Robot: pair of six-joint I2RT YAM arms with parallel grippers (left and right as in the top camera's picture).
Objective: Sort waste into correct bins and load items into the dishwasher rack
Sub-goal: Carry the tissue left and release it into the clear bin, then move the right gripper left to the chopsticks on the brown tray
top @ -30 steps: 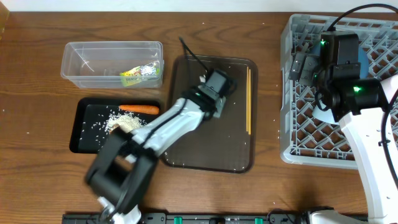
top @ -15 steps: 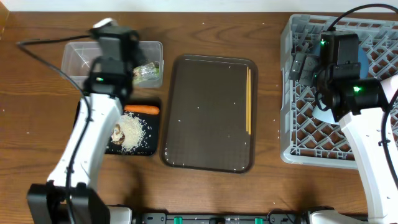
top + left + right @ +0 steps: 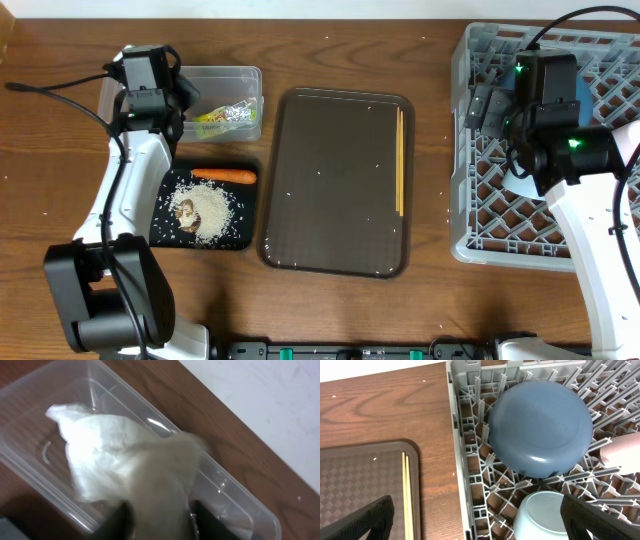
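My left gripper (image 3: 162, 516) hangs over the left end of the clear tub (image 3: 235, 80). Its jaws stand apart, and a crumpled white paper (image 3: 107, 455) lies between them, reaching down into the tub. A white-silver-green wrapper (image 3: 226, 115) rests at the tub's right end. The black tray (image 3: 160, 232) holds the carrot (image 3: 226, 175), rice (image 3: 210, 208) and a brown lump (image 3: 185, 212). Chopsticks (image 3: 400, 160) lie on the brown serving tray (image 3: 330, 180). My right gripper (image 3: 485, 525) is open over the rack's (image 3: 470, 215) left edge, above an upturned dark blue bowl (image 3: 540, 427) and a small pale blue bowl (image 3: 540, 516).
Stray rice grains dot the serving tray and the table around it. A pale pinkish-white rim (image 3: 620, 451) shows at the right of the rack. The left arm (image 3: 125, 190) runs along the black tray's left side. A cable (image 3: 60, 95) loops to the far left.
The left arm swung from the brown serving tray across to the clear tub, carrying the white paper. Its jaws have parted. The right arm has not moved.
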